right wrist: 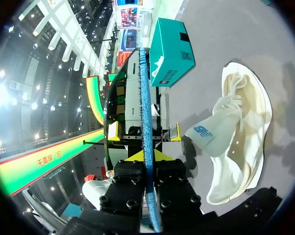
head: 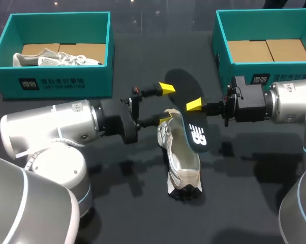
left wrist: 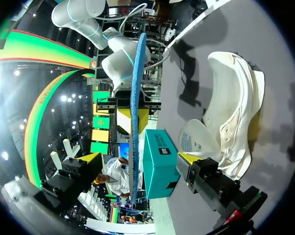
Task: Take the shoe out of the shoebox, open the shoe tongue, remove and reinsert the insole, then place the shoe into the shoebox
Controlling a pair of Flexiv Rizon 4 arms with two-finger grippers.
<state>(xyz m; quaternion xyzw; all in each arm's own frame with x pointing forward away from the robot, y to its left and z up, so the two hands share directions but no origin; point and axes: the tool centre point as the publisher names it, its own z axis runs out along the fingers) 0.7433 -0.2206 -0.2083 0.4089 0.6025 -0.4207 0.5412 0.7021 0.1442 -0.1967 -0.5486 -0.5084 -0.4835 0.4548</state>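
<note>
A white shoe [head: 182,155] lies on the dark table, its tongue [right wrist: 208,134] folded out. Over it hangs the black insole [head: 194,131] with its blue underside [right wrist: 144,98], held flat. My right gripper [head: 193,104] is shut on the insole's long edge. My left gripper [head: 166,103] stands open across from it. In the left wrist view the insole [left wrist: 135,112] passes between the open left gripper's [left wrist: 137,160] fingers without touching them. The left fingertips are well above the shoe.
A teal shoebox [head: 51,84] at the back left holds another white shoe [head: 56,60]. A second teal shoebox [head: 275,71] at the back right shows only its cardboard floor. Bare table lies in front of the shoe.
</note>
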